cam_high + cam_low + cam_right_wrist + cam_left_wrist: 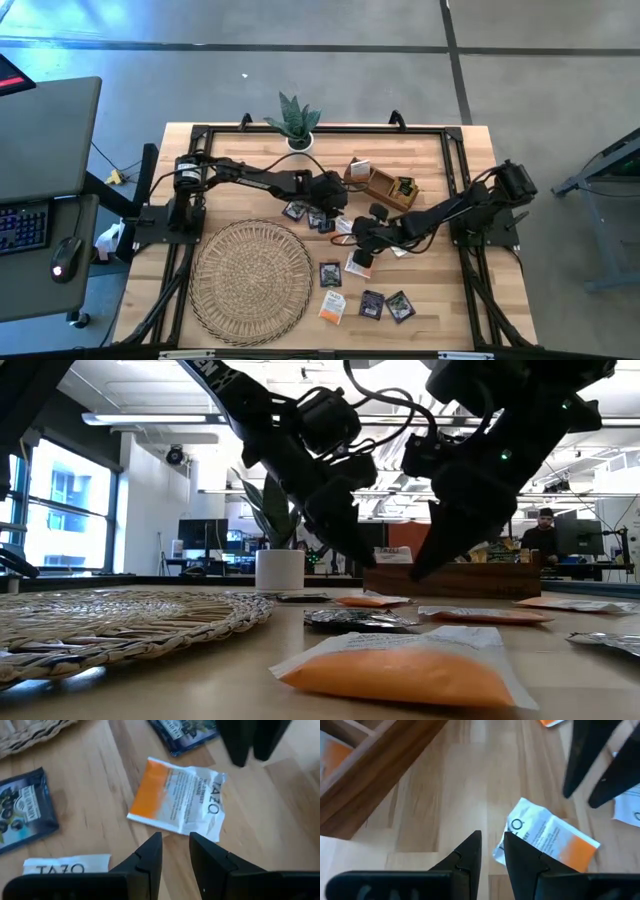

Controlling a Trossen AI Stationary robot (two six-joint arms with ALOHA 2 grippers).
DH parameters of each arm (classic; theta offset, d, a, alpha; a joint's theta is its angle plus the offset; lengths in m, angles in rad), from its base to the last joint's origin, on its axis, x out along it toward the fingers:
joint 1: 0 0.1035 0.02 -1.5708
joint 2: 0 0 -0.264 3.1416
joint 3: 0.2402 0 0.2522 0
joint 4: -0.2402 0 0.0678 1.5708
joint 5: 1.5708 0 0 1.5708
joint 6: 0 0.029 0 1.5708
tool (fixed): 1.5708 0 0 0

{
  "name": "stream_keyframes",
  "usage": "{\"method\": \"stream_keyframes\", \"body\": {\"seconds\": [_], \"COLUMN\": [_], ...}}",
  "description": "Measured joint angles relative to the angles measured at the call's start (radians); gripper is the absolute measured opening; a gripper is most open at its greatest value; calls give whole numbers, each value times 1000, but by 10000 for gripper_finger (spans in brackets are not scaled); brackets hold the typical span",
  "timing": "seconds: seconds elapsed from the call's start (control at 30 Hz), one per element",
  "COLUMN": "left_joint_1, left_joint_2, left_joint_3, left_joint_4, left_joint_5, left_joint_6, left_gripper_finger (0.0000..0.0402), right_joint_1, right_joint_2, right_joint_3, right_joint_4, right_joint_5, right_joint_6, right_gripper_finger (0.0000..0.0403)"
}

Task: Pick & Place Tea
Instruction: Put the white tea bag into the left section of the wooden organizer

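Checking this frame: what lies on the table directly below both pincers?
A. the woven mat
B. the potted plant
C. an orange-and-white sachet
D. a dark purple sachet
C: both wrist views show an orange-and-white sachet on bare wood just ahead of each pincer, left and right, neither holding it.

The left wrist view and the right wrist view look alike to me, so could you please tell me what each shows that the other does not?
Only the left wrist view shows the wooden tray, with an orange sachet inside at the picture's edge.

Only the right wrist view shows the woven mat, two dark sachets and a second white TAZO sachet.

Both show the same crumpled orange-and-white sachet lying on the bare wood, each arm's own narrowly parted fingers empty above it, and the other arm's dark fingers beyond.
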Motion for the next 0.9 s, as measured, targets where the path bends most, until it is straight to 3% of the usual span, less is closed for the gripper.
{"method": "stream_keyframes", "body": {"seconds": [0.13,0.3,0.67,0.9], "left_joint_1": [0,6,12,13], "left_joint_2": [1,44,62,63], "left_joint_3": [0,-6,0,0], "left_joint_4": [-2,-8,14,15], "left_joint_5": [83,82,22,37], "left_joint_6": [-1,-1,0,-1], "left_gripper_finger": [81,90,202,216], "right_joint_1": [0,0,0,0], "right_joint_2": [0,0,0,0], "right_joint_3": [0,0,0,0], "right_joint_4": [4,15,33,33], "right_joint_5": [11,33,35,31], "right_joint_6": [5,5,0,4], "right_gripper_finger": [94,94,94,94]}}
